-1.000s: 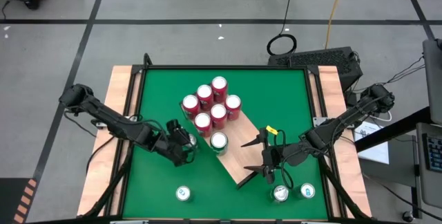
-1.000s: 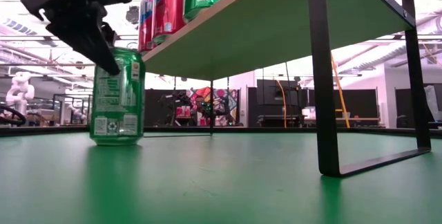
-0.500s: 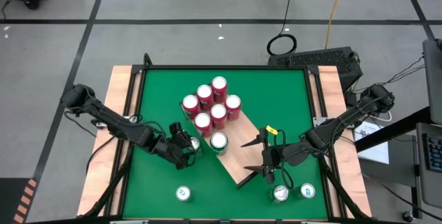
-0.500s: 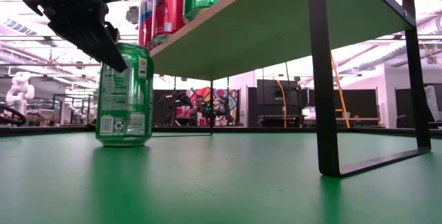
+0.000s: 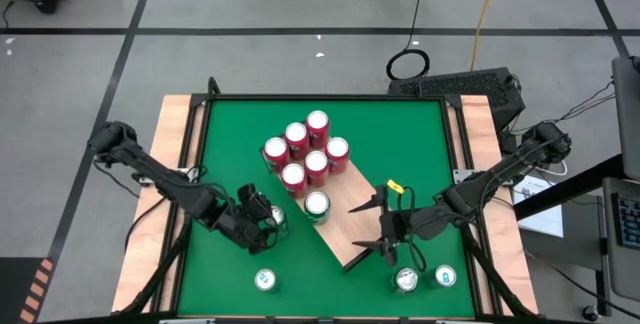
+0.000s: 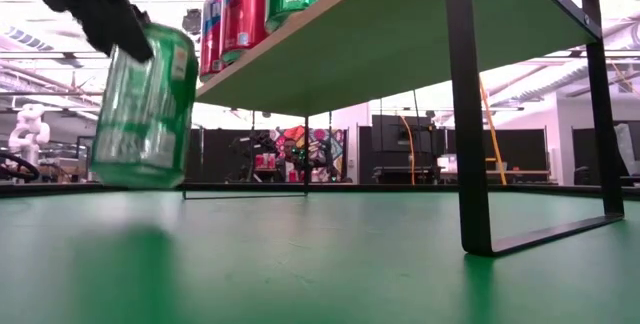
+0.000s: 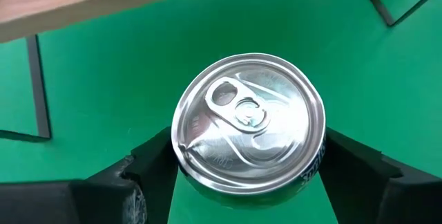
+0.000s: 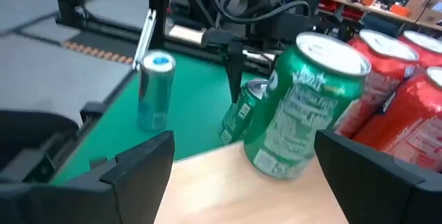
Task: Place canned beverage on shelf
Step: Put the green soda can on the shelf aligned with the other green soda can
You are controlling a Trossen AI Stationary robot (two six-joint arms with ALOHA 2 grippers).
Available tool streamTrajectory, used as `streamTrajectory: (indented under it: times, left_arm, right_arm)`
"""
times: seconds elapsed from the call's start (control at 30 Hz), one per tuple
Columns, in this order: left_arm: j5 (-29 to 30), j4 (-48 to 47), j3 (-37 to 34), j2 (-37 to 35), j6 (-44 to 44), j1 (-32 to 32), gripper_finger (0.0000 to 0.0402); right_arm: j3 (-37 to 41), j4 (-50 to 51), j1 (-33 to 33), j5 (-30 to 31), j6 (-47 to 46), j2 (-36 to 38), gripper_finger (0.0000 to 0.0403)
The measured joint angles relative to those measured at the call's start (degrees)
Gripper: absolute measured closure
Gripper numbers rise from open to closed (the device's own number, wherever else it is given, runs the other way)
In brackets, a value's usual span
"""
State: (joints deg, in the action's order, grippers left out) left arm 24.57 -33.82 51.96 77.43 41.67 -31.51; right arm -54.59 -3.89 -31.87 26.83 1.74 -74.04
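Observation:
My left gripper (image 5: 270, 217) is shut on a green can (image 5: 277, 215), just off the shelf's left edge. In the low view the can (image 6: 145, 104) hangs tilted above the green table. The shelf (image 5: 345, 226) is a light wood board on dark legs. It carries several red cans (image 5: 305, 154) and one green can (image 5: 317, 204), all standing on their bases. My right gripper (image 5: 368, 227) is open and empty over the board's near right part, level with the shelf's green can (image 8: 307, 106). My left gripper pinches the green can's side wall just under its top rim (image 7: 181, 156) between its two fingers (image 7: 155, 162), one on each side. The fingers come from above, slanting down. The can is lifted clear of the table and tilted, its top toward the gripper.
A light blue can (image 5: 265, 280) stands near the table's near edge on the left. A silver-topped can (image 5: 406, 280) and a blue can (image 5: 445, 277) stand at the near right. The shelf's dark legs (image 6: 470, 114) rise from the table.
My left gripper has gone toward the table's near edge and up with the green can. The can stood upright on the table and now hangs tilted, clear of it.

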Motion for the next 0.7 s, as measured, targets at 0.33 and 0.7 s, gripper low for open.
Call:
streamTrajectory:
  times: [0.33, 0.7]
  left_arm:
    - [0.6, -2.0, 9.8, -0.1, 2.6, -4.9, 0.0126]
    - [3.8, 3.3, 18.5, -0.1, 1.4, -9.7, 0.0127]
  right_arm:
    - [0.0, -10.8, -3.4, 5.8, 1.2, -4.1, 0.0064]
    - [0.0, -15.3, -7.1, 15.0, -2.5, -7.4, 0.0064]
